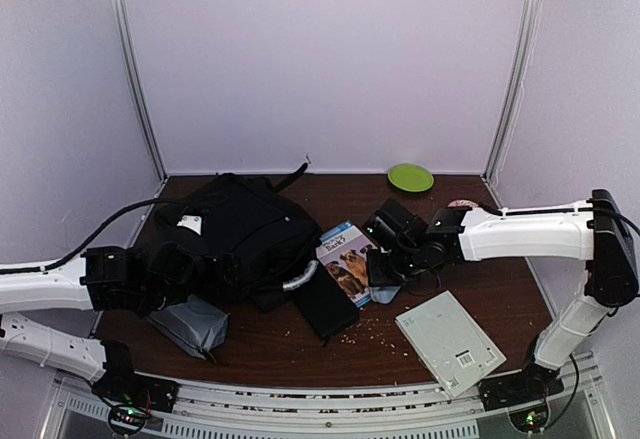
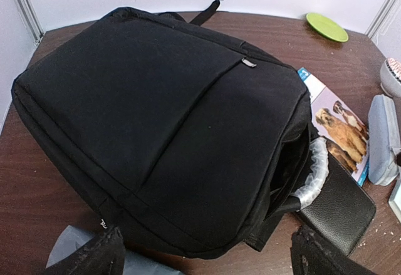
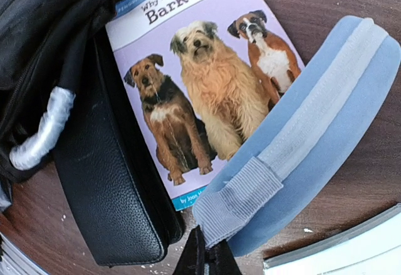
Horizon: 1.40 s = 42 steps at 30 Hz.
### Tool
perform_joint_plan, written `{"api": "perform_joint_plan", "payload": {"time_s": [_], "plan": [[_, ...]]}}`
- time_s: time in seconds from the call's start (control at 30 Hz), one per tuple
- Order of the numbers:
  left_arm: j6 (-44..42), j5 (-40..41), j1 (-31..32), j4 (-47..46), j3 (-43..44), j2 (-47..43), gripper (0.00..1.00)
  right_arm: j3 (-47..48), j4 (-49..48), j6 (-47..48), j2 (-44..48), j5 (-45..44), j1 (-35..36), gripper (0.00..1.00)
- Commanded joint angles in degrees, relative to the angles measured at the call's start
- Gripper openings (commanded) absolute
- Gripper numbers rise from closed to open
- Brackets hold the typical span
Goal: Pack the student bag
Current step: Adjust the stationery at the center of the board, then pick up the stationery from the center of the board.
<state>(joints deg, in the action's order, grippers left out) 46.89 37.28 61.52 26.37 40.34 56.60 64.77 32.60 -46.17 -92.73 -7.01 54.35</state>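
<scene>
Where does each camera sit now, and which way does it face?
Top: above and behind the bases, looking down at the table; left arm and right arm show.
Left wrist: beside the bag, facing across it; open fingers at the bottom.
Right wrist: over the book and pouch, facing down; shut fingers at the bottom.
Wrist views share book and case.

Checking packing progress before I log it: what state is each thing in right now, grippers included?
student bag: lying flat, top gaping open
book: closed, cover up, outside the bag
black case: closed, lying flat
blue pouch: held up by its tab
left gripper: open, empty
right gripper: shut on blue pouch's tab
</scene>
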Motion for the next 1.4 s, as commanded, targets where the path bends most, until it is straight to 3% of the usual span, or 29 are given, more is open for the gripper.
{"api": "perform_joint_plan", "payload": {"time_s": [0.0, 0.2, 0.37, 0.67, 0.9, 1.13, 1.37], "plan": [[0.5, -0.2, 0.0, -0.5, 3.1, 3.0, 0.95, -1.9, 0.9, 4.2, 1.5, 1.0, 1.9, 0.00], [0.6, -0.1, 0.0, -0.4, 4.1, 5.4, 0.95, -5.4, 5.3, 4.3, 7.0, -0.6, 4.2, 0.03], [0.2, 0.5, 0.0, -0.5, 4.6, 6.7, 0.95, -8.8, 5.9, 2.0, 13.1, -1.8, 4.8, 0.49], [-0.3, -0.3, 0.0, 0.0, 5.2, 7.3, 0.95, -11.0, -2.6, -2.4, 11.4, -2.6, 4.4, 0.89], [0.6, 0.0, 0.0, 1.7, 3.6, 4.2, 0.95, -13.1, -10.2, -4.0, 6.3, 0.9, 1.8, 0.94], [0.8, 0.7, 0.0, 1.9, 2.7, 3.2, 0.95, -11.7, -8.5, -1.8, 0.8, -0.5, 1.7, 0.95], [-7.7, -2.1, -4.6, 1.4, 6.1, 4.8, 0.98, -11.0, -7.7, -0.4, -2.4, -0.8, 1.7, 0.94]]}}
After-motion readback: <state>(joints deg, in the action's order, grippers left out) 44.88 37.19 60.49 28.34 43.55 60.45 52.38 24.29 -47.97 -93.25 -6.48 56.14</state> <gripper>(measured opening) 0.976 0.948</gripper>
